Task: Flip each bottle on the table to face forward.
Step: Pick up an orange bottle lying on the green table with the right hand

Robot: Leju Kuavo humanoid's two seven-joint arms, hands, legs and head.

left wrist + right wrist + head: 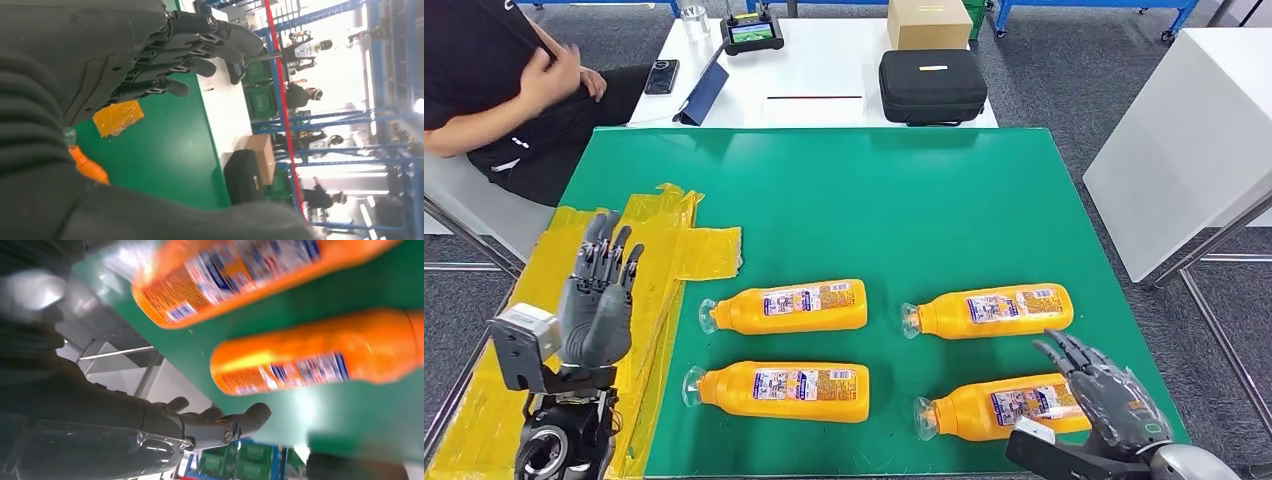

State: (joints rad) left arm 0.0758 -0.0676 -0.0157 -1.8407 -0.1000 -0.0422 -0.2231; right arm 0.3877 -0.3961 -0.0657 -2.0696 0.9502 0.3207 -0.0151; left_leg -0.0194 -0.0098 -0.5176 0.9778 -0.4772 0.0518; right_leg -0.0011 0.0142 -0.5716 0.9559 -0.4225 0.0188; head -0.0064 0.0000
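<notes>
Right hand (1106,392), fingers spread and holding nothing, hovers over the near-right bottle (999,407) for a likely grasp; left hand (600,296), also spread and empty, waits well left of it.

I see a green worktop (844,190) with yellow tape (669,245) patching its left side. Behind it stands a white table (824,75) carrying a black case (932,85) and cardboard box (929,22). Grey floor (1064,90) surrounds them; blue racks (350,150) line the bright hall.

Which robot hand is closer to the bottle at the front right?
Right. The right hand hovers over that bottle's base end; the left hand is raised over the yellow tape.
</notes>
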